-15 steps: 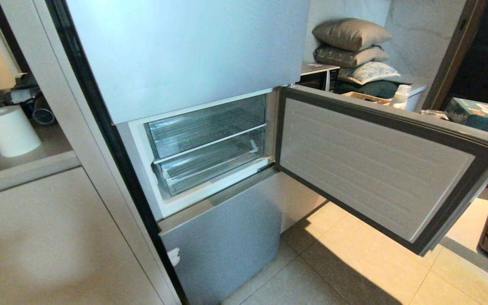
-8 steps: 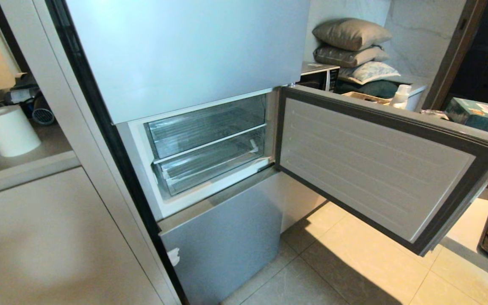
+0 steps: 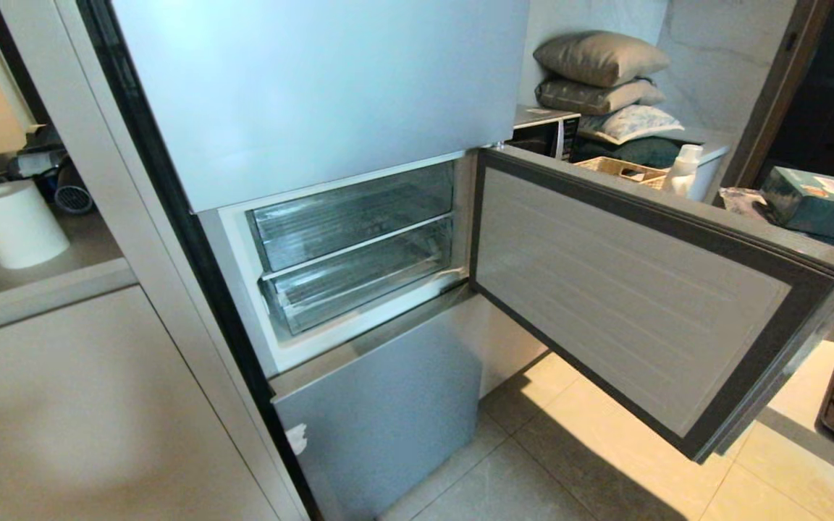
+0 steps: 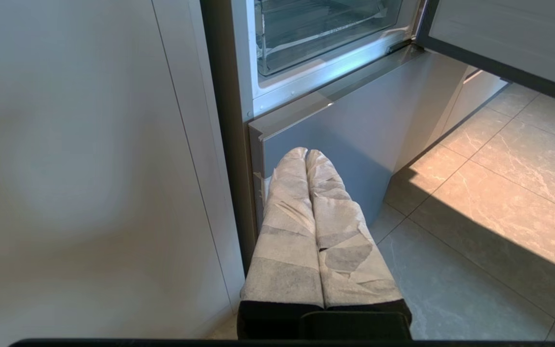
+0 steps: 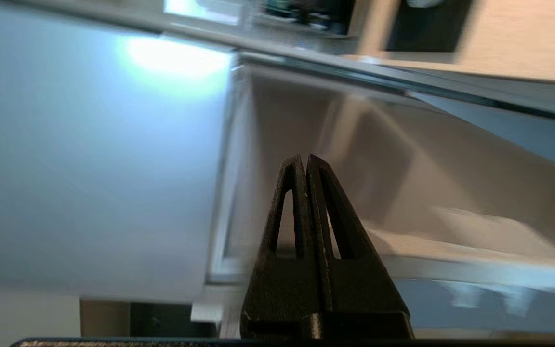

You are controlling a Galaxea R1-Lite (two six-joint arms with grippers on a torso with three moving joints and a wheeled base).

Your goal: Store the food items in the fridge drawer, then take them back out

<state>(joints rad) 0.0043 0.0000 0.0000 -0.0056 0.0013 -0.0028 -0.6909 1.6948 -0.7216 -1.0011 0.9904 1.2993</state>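
While blurred, right gripper (image 5: 305, 161) — pinched — faces fridge (image 5: 89, 159).

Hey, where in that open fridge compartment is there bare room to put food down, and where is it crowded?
Both clear drawers look bare: the upper drawer under the closed top door, and the lower drawer above the silver bottom panel. The swung-open door bounds the approach on the right. It is crowded on the black tray at far right, which holds red items.
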